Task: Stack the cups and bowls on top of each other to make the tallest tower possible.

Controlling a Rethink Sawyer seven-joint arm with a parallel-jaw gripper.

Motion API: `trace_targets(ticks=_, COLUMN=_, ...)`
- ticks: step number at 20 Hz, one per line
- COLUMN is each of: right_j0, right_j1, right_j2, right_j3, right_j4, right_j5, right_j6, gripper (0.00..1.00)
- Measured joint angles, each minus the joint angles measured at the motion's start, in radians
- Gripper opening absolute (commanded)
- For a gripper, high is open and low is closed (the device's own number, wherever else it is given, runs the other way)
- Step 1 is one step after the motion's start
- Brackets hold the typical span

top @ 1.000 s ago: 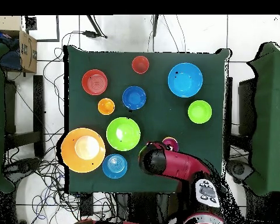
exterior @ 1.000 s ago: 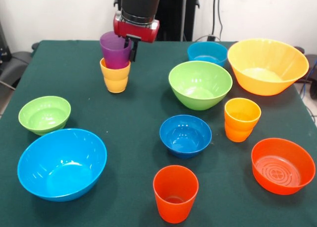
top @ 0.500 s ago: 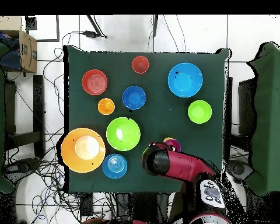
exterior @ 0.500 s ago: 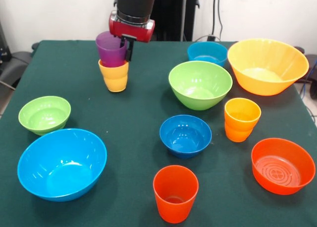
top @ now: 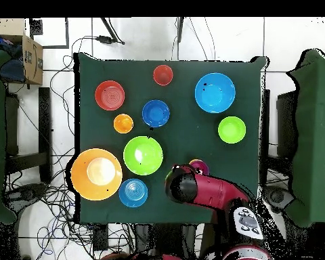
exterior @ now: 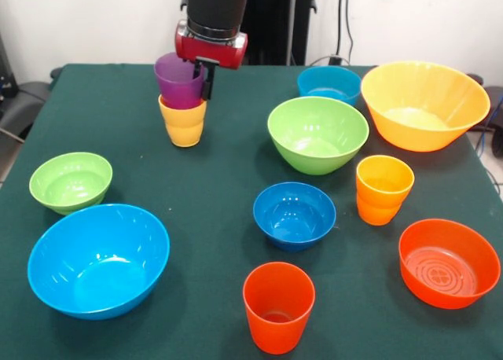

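1. Cups first, from the front: the purple cup [exterior: 181, 80] sits nested in the yellow cup [exterior: 182, 122] toward the back of the table [exterior: 212, 187], left of centre. My gripper [exterior: 206, 75] has one finger by the purple rim; it clenches. That is a two-piece tower; the red-orange cup [exterior: 278, 306], orange cup [exterior: 383, 189] and every bowl remain.
2. Overhead: my arm [top: 209, 191] hides part of the tower, but all seven bowls show.
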Motion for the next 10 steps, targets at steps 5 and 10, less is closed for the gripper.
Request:
trace_targets(ticks=5, right_j0=-0.025, right_j1=-0.002, right_j2=0.027, right_j3=0.0, right_j4=0.0, right_j5=-0.003, right_j6=0.0, gripper=0.0)
trace_targets(ticks=10, right_j0=-0.031, right_j1=-0.002, right_j2=0.038, right_j3=0.0, right_j4=0.0, right_j5=-0.003, right_j6=0.0, gripper=0.0)
